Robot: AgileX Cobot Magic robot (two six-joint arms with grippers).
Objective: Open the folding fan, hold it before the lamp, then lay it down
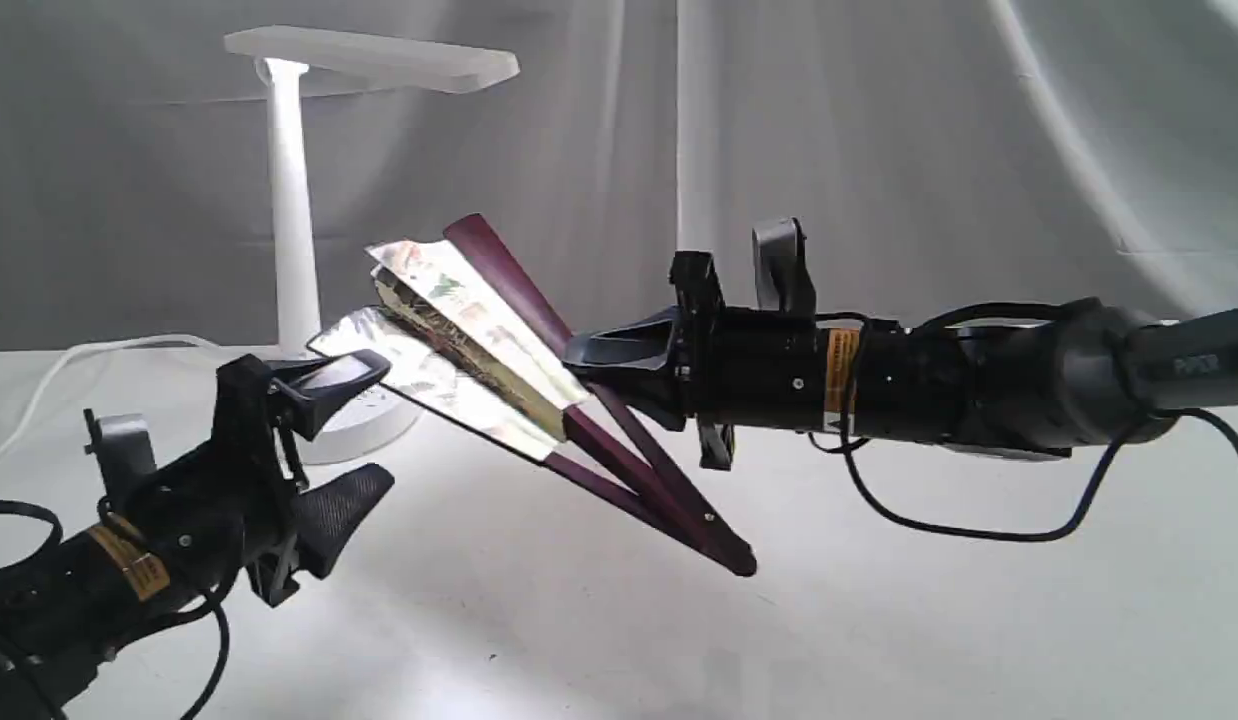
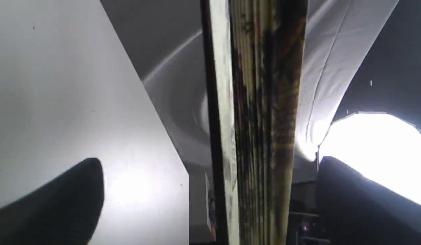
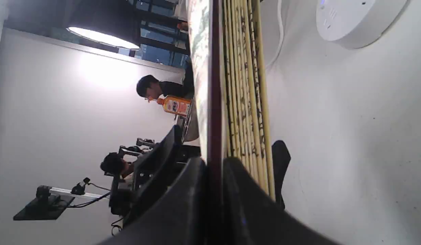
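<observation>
The folding fan [image 1: 469, 320] hangs partly open above the table, tilted, with its pivot low on the right and its leaf toward the lamp [image 1: 291, 200]. My right gripper [image 1: 589, 375] is shut on the upper maroon guard [image 3: 215, 102], which is pinched between the black fingers [image 3: 193, 190]. My left gripper [image 1: 384, 425] is open at the leaf's lower left edge. In the left wrist view the folded pleats [image 2: 265, 102] stand between its wide-apart fingers [image 2: 61, 204], touching neither. The lamp's round base [image 3: 353, 20] sits on the table behind the fan.
The white table [image 1: 879, 620] lies under the fan. The lamp's white cord [image 1: 79, 355] trails off to the left. A grey cloth backdrop [image 1: 879, 150] hangs behind. A bright studio light [image 2: 377, 149] and people with an orange bottle [image 3: 174, 105] show beyond the table.
</observation>
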